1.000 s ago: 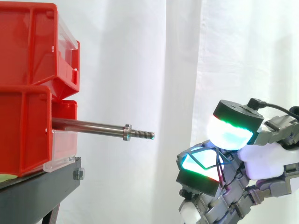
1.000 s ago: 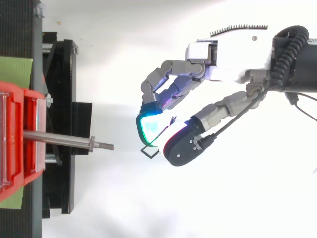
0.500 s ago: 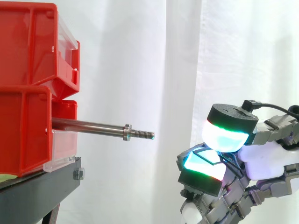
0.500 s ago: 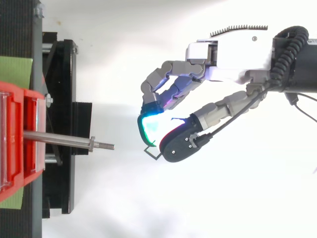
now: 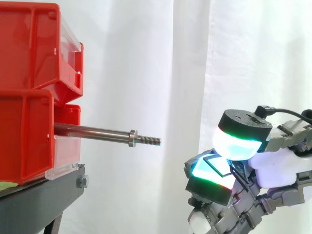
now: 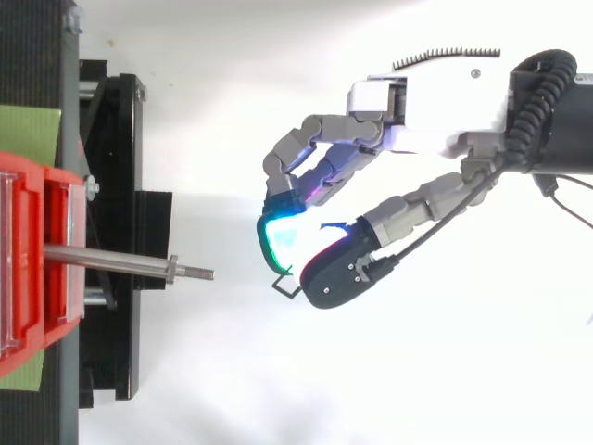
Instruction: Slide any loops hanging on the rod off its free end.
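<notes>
Loop: a thin black one, already off the rod and pinched between my glowing fingertips at the lower right of the side view. My hand is curled on it, thumb pad pressed against a finger pad, with the other fingers bent in beside them. I judge I hold it this tightly because so thin a thing would slip from a looser grasp.

The rod juts level from the red bins at the left toward frame centre. Its threaded free end points toward my hand and is well apart from it. I see nothing hanging on the bare shaft, so the task looks done as far as this rod shows.

The side view tells me my hand sits lower than the rod's line. The top view adds what that one cannot: my fingertips lie nearly in line with the rod, and a corner of the loop pokes out leftward past the pads.
</notes>
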Controlling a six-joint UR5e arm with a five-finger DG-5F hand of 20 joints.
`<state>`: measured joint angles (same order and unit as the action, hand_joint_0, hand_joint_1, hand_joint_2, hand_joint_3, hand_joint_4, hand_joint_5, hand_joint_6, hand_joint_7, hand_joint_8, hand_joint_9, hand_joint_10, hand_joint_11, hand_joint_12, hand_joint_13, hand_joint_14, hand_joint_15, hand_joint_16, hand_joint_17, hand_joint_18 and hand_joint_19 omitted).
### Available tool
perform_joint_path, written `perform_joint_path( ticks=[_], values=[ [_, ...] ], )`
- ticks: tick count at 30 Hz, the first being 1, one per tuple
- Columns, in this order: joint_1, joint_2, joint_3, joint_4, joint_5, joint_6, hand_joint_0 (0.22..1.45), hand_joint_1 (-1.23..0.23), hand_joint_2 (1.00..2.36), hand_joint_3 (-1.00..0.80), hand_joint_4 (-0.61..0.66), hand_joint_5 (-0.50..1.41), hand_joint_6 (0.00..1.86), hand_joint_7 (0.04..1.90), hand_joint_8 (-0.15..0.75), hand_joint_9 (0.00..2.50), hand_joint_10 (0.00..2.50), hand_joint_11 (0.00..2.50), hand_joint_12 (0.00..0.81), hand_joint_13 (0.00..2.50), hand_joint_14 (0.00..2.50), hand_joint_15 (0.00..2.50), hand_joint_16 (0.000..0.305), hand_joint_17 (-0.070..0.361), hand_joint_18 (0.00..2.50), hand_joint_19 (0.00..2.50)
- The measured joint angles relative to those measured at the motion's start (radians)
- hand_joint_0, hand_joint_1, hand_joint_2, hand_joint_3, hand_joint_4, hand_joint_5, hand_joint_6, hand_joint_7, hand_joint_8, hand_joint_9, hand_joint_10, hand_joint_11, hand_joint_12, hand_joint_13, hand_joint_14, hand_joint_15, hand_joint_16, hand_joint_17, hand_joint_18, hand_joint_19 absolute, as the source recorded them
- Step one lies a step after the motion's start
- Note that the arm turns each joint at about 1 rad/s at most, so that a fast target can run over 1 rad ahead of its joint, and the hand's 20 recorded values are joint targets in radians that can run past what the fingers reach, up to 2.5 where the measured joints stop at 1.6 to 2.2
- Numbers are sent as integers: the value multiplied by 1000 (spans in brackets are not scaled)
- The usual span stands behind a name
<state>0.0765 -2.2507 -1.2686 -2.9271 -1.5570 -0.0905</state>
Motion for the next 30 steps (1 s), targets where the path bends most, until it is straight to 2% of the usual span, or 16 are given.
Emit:
perform_joint_path(
  ticks=[9, 17, 26, 30],
  values=[
    [0, 0, 3, -1, 0, 0, 626, -834, 1010, -383, 146, -172, 871, 1097, 326, 747, 6, 197, 347, 649, 0, 0, 50, 113, 757, 116],
    [2, 0, 5, 0, 0, 0, 595, -769, 1000, -500, 184, -169, 863, 1074, 332, 764, 8, 190, 345, 667, 0, 0, 50, 114, 775, 122],
    [3, 0, 6, -1, 0, 0, 546, -707, 1000, -500, 196, -162, 849, 1065, 343, 778, 6, 186, 353, 681, 0, 0, 52, 117, 794, 121],
    [3, 0, 7, -1, 0, 0, 603, -709, 1003, -469, 165, -152, 847, 1120, 335, 781, 7, 196, 343, 676, 0, 0, 50, 113, 781, 127]
  ],
)
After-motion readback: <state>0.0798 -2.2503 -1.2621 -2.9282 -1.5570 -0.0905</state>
